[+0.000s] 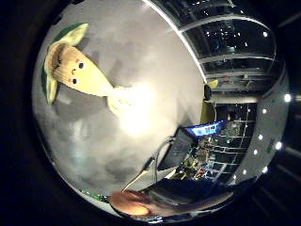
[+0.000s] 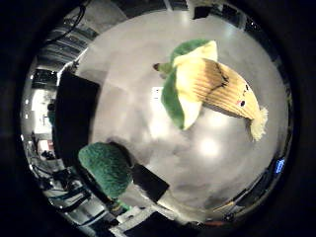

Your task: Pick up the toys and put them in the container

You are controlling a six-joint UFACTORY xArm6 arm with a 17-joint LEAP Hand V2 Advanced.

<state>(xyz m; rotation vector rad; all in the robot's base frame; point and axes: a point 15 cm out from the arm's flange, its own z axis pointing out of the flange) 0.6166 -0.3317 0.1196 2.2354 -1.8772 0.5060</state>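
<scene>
A yellow knitted corn-cob plush toy with green felt husk leaves (image 2: 217, 86) lies on the grey tabletop (image 2: 148, 148) below the palm — a fuzzy green toy (image 2: 106, 168) nearby. Fingers unseen; can't tell. Best to centre over the cob's body — not the leaves.

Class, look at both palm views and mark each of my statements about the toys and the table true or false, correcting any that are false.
1. The corn toy lies on the grey table. True.
2. The corn toy has green leaves. True.
3. The green fuzzy toy rests on top of the corn toy. False: they lie apart.
4. The corn toy is inside a container. False: it lies on the bare tabletop.
</scene>
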